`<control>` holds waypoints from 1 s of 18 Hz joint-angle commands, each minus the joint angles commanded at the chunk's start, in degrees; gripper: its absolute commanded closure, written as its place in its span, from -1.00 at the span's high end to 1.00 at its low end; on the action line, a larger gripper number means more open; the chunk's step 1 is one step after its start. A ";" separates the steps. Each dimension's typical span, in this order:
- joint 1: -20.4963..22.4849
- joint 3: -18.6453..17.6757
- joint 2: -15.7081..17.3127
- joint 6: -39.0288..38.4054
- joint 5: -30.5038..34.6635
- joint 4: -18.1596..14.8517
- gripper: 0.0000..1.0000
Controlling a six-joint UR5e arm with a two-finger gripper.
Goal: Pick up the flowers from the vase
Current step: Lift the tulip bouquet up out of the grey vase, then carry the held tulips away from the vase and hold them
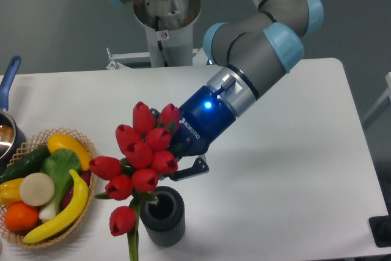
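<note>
The flowers (142, 157), a bunch of red closed tulip buds on green stems, hang in the air just above and left of the vase (162, 215). The vase is a short dark ribbed cylinder near the table's front edge, and its round mouth shows open. My gripper (178, 162) is shut on the flowers from the right; the buds hide most of its fingers. One bud and a green stem droop down the vase's left side to the frame's bottom edge.
A wicker basket (85, 178) of fruit and vegetables sits at the left, close to the hanging buds. A blue-handled pot (8, 90) stands at the far left edge. The robot base (165, 22) rises behind the table.
</note>
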 joint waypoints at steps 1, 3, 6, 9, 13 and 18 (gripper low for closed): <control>0.26 0.35 0.09 -0.71 0.00 0.00 -0.94; 0.35 1.66 0.09 -2.20 0.00 0.00 -0.94; 1.14 3.69 0.09 -4.31 0.17 0.00 -0.94; 3.95 3.34 -0.35 -3.35 1.31 -0.18 -0.92; 7.73 3.43 -0.70 -0.10 9.38 -0.35 -0.94; 11.42 3.43 -1.23 4.55 18.35 -0.97 -0.96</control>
